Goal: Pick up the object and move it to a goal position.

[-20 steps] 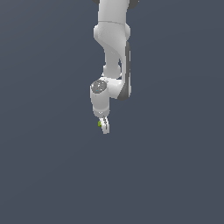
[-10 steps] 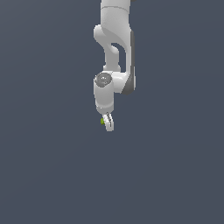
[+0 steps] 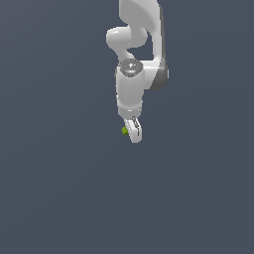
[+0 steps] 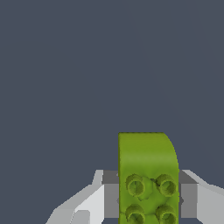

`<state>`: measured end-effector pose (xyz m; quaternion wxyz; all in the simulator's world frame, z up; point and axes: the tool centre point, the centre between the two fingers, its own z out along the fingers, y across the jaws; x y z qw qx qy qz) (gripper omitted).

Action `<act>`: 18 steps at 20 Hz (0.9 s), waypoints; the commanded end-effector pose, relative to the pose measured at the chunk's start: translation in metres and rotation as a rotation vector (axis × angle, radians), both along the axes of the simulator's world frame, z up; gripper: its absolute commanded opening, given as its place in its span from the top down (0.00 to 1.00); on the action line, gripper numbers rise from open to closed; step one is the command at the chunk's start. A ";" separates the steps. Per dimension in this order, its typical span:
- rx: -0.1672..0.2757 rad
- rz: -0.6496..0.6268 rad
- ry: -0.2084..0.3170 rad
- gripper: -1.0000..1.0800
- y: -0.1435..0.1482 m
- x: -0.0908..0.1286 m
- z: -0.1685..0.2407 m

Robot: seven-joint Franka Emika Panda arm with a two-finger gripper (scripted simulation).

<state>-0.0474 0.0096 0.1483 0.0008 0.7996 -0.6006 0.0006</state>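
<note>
Claw [image 3: 132,133] pinches lime-green object [image 4: 148,175], seemingly raised above grey floor [image 3: 59,188].

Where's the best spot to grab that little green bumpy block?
By its two flat side faces, as the end effector holds it now: one finger on each side of the block, at the studded end. The sides are flat and parallel, so the pads sit flush; the other end is rounded at one corner and would probably slip.

Lime-green studded block [image 4: 148,175], small, one top corner rounded, four round studs showing on its face in the wrist view, gripped between the gripper [image 3: 133,133] fingers, held up off the grey surface, poking out on the exterior view's left
</note>
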 end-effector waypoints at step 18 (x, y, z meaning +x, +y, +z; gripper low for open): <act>-0.001 0.000 0.000 1.00 0.091 0.050 0.184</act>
